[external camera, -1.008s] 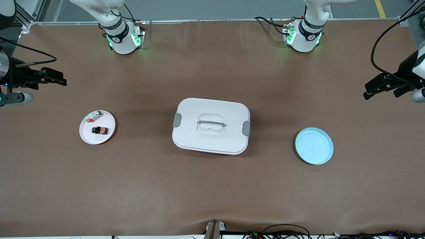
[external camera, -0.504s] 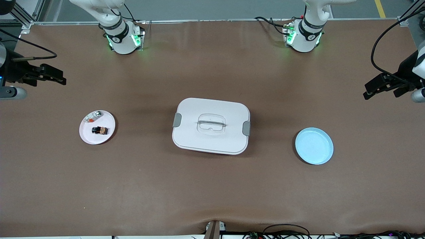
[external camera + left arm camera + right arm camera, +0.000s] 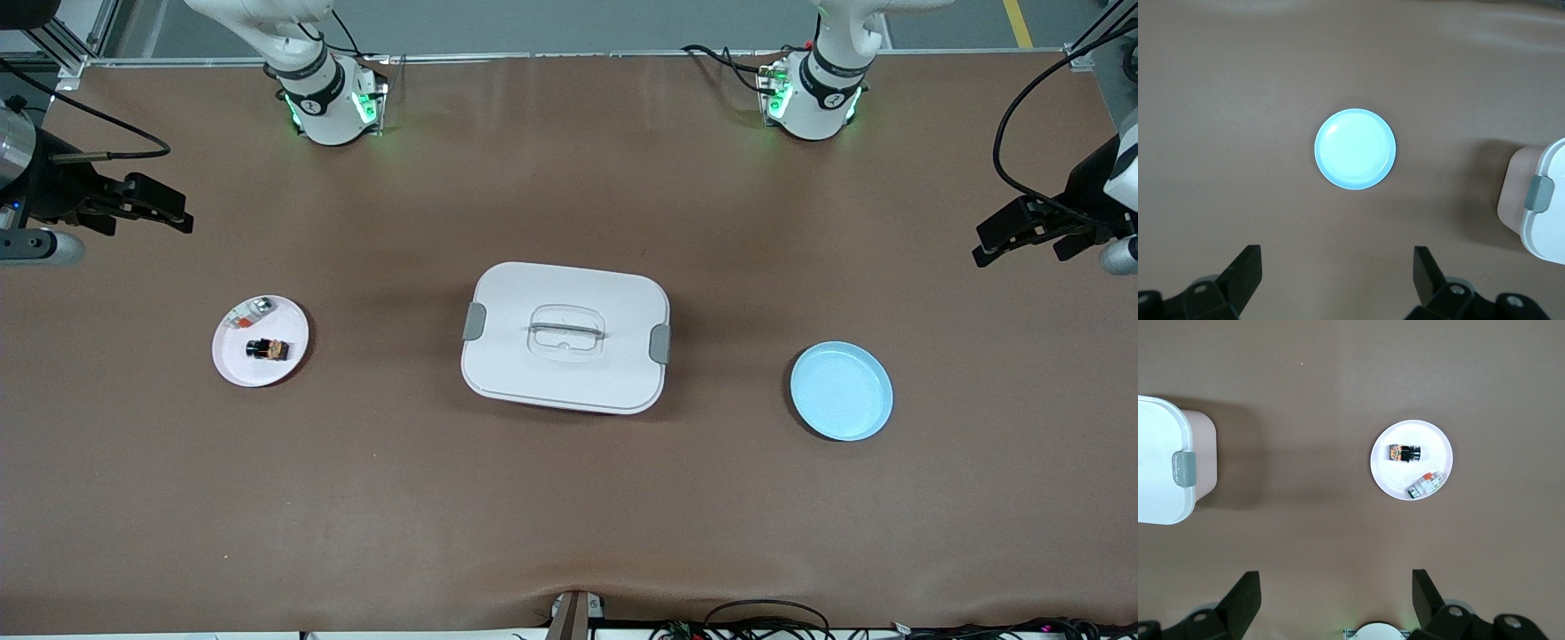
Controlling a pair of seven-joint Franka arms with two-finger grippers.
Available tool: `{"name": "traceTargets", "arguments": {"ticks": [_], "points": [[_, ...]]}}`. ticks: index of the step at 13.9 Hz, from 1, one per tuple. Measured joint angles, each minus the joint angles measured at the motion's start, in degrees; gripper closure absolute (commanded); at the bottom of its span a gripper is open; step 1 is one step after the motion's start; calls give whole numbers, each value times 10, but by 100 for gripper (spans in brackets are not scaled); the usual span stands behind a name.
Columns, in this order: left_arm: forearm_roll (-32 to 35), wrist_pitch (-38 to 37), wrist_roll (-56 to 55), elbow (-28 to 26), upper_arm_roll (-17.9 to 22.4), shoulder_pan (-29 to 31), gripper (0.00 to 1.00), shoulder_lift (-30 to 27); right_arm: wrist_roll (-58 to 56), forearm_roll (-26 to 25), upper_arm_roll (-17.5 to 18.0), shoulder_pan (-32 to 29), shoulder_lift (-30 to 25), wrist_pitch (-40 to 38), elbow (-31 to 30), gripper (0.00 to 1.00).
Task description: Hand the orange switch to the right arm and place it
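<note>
Nothing is being held yet; the pickup is judged pending. The right pincer (image 3: 173,218) is being kept spread above the desk (image 3: 569,516), the orange switch (image 3: 268,349) is lying on the white plate (image 3: 233,366), the lidded white box (image 3: 565,337) is sitting mid-desk in the handover path, and the left pincer (image 3: 996,242) is being kept spread near the blue plate (image 3: 841,391).

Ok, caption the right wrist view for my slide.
Orange switch and a silvery part on the white plate.
</note>
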Motion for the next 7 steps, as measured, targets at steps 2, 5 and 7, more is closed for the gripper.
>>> {"name": "traceTargets", "arguments": {"ticks": [2,5,7], "points": [[0,0,0,0,0,0,0,0,1,14,-3,-13,-28,17,-42,0],[0,0,0,0,0,0,0,0,1,22,-6,-32,-48,26,-71,0],[0,0,0,0,0,0,0,0,1,24,-7,-41,-51,30,-81,0]]}}
